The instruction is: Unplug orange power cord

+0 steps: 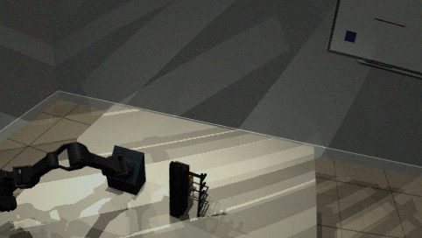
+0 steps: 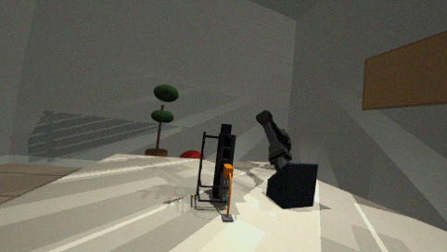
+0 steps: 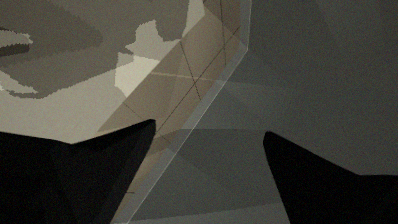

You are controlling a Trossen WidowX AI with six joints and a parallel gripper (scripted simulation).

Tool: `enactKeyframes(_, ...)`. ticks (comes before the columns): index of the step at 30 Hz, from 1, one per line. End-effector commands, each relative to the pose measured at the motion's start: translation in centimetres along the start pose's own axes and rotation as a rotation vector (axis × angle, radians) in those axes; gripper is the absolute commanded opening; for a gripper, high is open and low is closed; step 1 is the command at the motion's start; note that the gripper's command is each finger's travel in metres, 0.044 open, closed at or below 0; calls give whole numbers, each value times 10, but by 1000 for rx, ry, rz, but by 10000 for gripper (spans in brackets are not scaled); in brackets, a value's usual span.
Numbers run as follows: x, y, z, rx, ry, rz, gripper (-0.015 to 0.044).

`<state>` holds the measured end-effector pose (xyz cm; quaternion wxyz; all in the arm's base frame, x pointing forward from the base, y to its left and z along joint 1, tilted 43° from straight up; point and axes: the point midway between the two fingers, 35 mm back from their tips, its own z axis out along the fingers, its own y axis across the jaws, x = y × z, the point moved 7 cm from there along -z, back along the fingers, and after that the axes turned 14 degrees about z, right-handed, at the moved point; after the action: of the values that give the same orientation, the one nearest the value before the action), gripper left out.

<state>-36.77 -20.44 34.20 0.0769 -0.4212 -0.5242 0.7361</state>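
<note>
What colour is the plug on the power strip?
Orange plug, seen best in the exterior view.

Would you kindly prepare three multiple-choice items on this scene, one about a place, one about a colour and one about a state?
1. Where is the tall black power strip?
A. Upright in a thin black wire stand
B. Flat on the floor
C. Between the fingers

2. What colour is the plug on the strip?
A. Blue
B. Orange
C. White

3. How is the black parallel-jaw gripper?
A. Shut on the plug
B. Open, holding nothing
C. Shut on the cord

Answers: 1 A, the exterior view shows the strip standing in the stand. 2 B, the plug shows orange. 3 B, the wrist view shows only floor and wall between the spread fingers.
</note>
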Motion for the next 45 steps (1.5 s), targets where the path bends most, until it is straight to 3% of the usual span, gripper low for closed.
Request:
enactKeyframes(1, 0, 0, 0, -1, 0, 1, 374)
enactKeyframes(9, -25, 20, 0, -50, -28, 54, 164)
enactKeyframes(27, -186, 102, -11, -337, -318, 215, 160)
enactKeyframes(45, -338, 178, -111, -715, -581, 341, 160)
